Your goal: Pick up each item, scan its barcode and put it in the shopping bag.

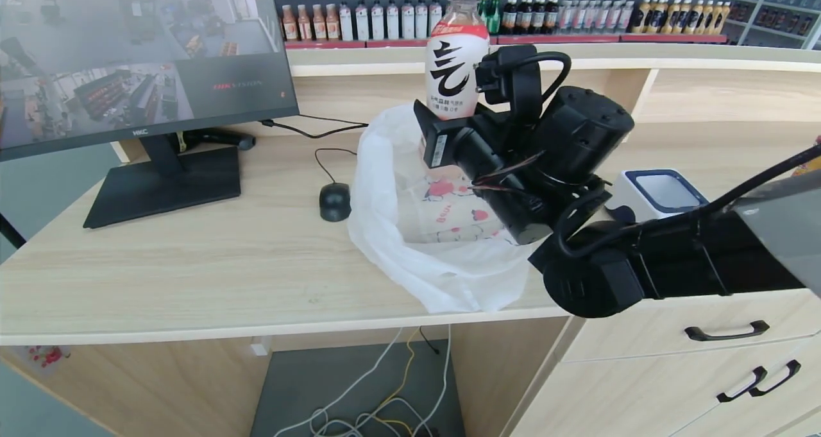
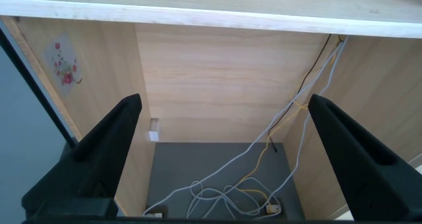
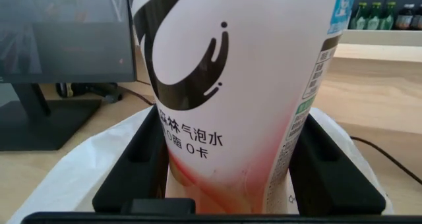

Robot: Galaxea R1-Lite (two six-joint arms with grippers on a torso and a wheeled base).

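Bench [image 1: 192, 264] room lies mostly on the robot's left: a broad bare stretch of pale wood runs from the monitor [image 1: 128, 52] stand to the front edge. The shopping bag [image 1: 397, 231], white and thin, sits mid-bench with its mouth open and its lower folds reaching the front edge. A black mouse [image 1: 335, 201] lies just beside the bag's left side, its cord trailing back and curving right behind the bag. The scanner [image 1: 660, 193], a white box with a blue-rimmed window, stands to the right of the bag, partly behind the right arm.

The right arm stretches in from the right, across the bench's front corner. Its right claw [image 1: 449, 126] is clamped on the lower body of the bottle [image 1: 457, 45]. The bottle stands upright, cap on top, held over the open bag. From the wrist, the two black fingers [image 3: 142, 158] press either side of its label, with the bag's white plastic below. A packet [image 1: 449, 212] with a red fruit print lies inside the bag.

The left claw [image 2: 224, 151] hangs below the bench's front edge with its fingers spread wide and nothing between them, facing the knee space where loose cables [image 2: 250, 184] lie on a dark floor.

Drawers [image 1: 705, 360] with black handles sit under the bench on the right. A shelf [image 1: 577, 17] of drinks lines the wall behind.
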